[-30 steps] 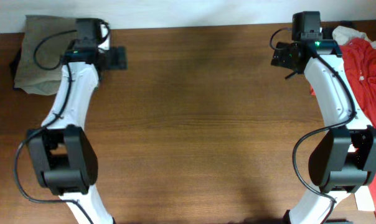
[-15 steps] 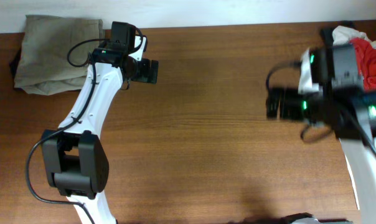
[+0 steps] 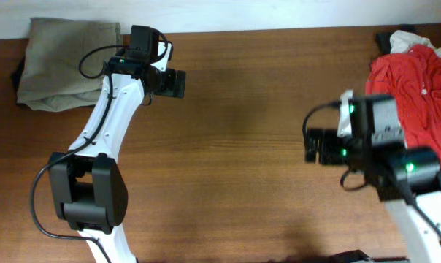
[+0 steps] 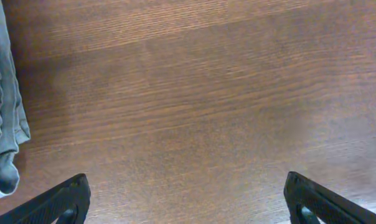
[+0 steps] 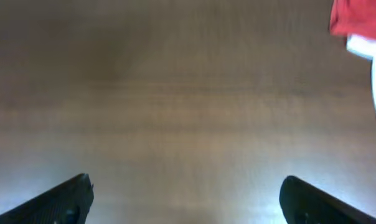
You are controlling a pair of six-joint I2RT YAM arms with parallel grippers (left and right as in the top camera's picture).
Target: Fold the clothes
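While the left pincer (image 3: 178, 83) and right pincer (image 3: 310, 146) hang spread and empty, the red garment (image 3: 414, 80) lies heaped at the table's (image 3: 242, 109) far-right corner, nearer the right one. The khaki trousers (image 3: 60, 62) lie at the far-left corner.

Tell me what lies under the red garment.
A white garment and a black garment stick out from under the red garment; anything else beneath is hidden.

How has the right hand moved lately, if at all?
Yes. The right hand drew back from the table's far edge, down alongside the red garment.
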